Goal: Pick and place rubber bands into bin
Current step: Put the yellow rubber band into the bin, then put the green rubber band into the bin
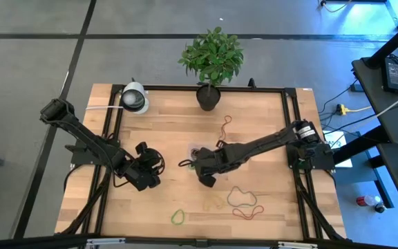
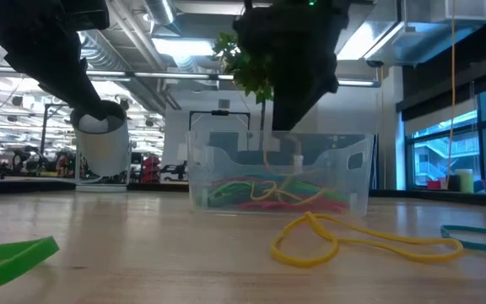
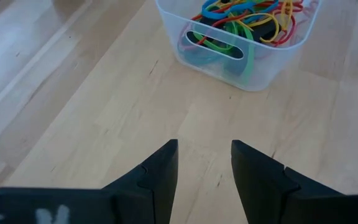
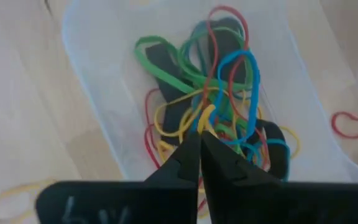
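The bin (image 4: 98,106) is a small clear tray near the table's middle (image 1: 196,151), holding a heap of rubber bands (image 4: 229,74) in green, blue, red and yellow. My right gripper (image 4: 201,138) hangs just over it, its fingers together on a yellow band. More bands lie flat and loose on the wood near the front edge: green (image 1: 178,217), yellow (image 2: 344,241), red (image 1: 249,211). My left gripper (image 3: 204,155) is open above bare wood to the left of the bin (image 3: 241,50), touching nothing. My right gripper pinches a yellow rubber band (image 4: 205,117) at its very fingertips. The fingers come from above, slanting steeply down into the bin's mouth. The band hangs slack below them, and its lower part lies on the heap inside the bin.
A potted plant (image 1: 211,59) stands at the far edge and a white round device (image 1: 135,99) at the far left. A thin reddish band (image 1: 225,126) lies behind the bin and a pale loop (image 1: 239,196) in front. Black rails (image 1: 290,138) frame the table.
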Robot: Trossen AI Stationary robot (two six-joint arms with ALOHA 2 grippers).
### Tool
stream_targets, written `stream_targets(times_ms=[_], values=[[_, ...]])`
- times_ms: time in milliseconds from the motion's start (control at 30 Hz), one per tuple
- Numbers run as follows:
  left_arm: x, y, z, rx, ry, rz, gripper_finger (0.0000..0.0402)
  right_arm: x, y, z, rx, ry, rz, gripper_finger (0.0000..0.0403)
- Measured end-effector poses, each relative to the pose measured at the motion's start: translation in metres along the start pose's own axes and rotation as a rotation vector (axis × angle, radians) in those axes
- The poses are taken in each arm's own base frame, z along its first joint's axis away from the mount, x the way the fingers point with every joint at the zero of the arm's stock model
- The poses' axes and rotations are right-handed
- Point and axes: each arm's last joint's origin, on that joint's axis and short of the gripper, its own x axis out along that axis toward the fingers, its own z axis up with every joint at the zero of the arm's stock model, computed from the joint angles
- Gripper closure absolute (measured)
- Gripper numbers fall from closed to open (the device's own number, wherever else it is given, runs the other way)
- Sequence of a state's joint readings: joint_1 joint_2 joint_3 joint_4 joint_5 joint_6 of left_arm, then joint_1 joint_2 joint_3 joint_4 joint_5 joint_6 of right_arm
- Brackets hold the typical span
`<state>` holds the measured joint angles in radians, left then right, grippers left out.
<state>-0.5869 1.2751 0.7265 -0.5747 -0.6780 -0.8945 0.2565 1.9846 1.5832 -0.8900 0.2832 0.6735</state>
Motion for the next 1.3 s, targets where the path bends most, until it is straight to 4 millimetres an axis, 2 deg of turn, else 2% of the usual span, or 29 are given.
stream_targets(times_ms=[133,300,500,600,800,933,1100,1300], values=[[0.0,0.0,0.0,0.0,0.0,0.0,0.0258,0.004,-0.006,0.002,0.067,0.01,-0.014,0.0363],[0.0,-0.001,0.001,-0.012,-0.009,-0.011,0.0258,0.006,-0.012,0.006,0.092,0.047,0.022,0.0309],[0.0,-0.007,0.006,0.005,-0.054,-0.057,0.0258,0.003,-0.016,0.006,0.071,0.095,0.067,0.025],[-0.001,-0.012,0.009,0.047,-0.065,-0.118,0.0258,-0.011,-0.016,0.005,-0.011,0.076,0.086,0.0238],[-0.006,-0.026,0.024,0.076,-0.099,-0.229,0.0258,-0.062,-0.029,-0.006,-0.087,-0.047,0.033,0.0238],[-0.011,-0.044,0.043,0.133,-0.118,-0.235,0.0258,-0.082,-0.049,-0.032,-0.057,-0.108,0.079,0.0238],[-0.008,-0.076,0.065,0.225,-0.025,-0.192,0.0258,-0.092,-0.078,-0.091,0.067,-0.137,0.156,0.0238],[0.009,-0.118,0.077,0.244,0.15,-0.193,0.0258,-0.097,-0.103,-0.156,0.17,-0.155,0.288,0.0238]])
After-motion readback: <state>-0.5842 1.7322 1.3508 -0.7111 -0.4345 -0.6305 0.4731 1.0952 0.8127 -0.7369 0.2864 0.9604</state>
